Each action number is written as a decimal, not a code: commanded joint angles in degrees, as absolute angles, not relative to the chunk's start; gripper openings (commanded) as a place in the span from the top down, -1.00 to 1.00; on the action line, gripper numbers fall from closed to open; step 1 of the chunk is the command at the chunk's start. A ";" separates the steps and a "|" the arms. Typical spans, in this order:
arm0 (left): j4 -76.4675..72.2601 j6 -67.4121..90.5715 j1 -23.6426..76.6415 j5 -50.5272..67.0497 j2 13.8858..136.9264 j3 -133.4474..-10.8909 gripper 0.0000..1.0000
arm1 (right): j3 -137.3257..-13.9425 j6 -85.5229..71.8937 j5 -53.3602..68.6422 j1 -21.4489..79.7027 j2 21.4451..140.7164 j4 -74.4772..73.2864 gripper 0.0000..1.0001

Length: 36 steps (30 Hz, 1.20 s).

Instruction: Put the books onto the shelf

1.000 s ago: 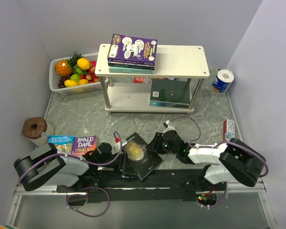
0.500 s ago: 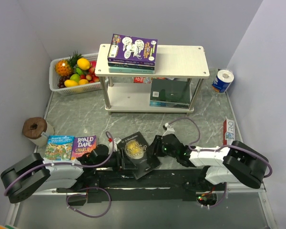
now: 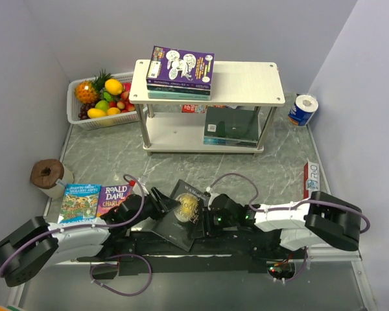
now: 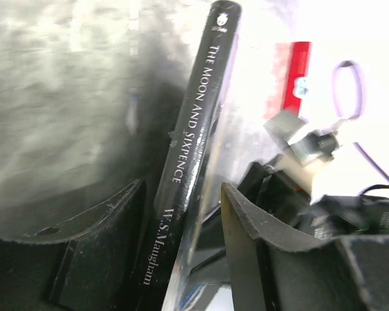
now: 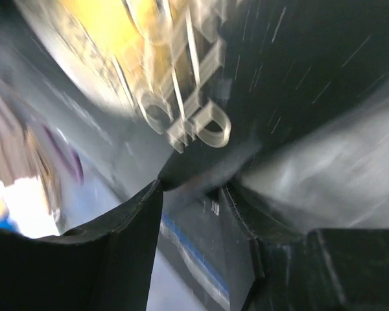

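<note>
Black book (image 3: 185,214): was tilted, spine set between left gripper (image 4: 181,186) jaws, grip could not be told.
Right gripper (image 5: 192,186): was clamped on its 3 o'clock edge.

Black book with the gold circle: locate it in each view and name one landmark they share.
Top external: book low centre, tilted, between left gripper and right gripper.
Left wrist: its spine runs up the middle, between the fingers.
Right wrist: cover fills the top, a corner held between the fingers.
Landmark: grey marbled table, also upper left in left wrist; right wrist too blurred.
</note>
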<state>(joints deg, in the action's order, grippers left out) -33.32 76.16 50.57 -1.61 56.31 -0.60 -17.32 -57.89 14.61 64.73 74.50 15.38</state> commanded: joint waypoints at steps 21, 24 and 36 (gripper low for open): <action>-30.75 62.75 51.06 10.80 39.89 -10.46 0.80 | -20.66 -56.95 -6.59 64.69 48.77 -12.31 -0.53; -30.33 62.84 51.06 14.15 45.95 -11.16 0.43 | -19.16 -58.18 -6.06 64.69 50.71 -10.29 -0.51; 15.90 58.97 51.06 -19.15 55.27 -29.44 -0.62 | -12.66 -63.63 -3.70 64.42 51.77 -7.40 -0.57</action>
<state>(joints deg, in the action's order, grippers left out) 2.39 60.23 50.96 -5.74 52.27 -26.83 -15.81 -61.04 -4.75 64.97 51.07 -10.24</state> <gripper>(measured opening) 0.794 0.778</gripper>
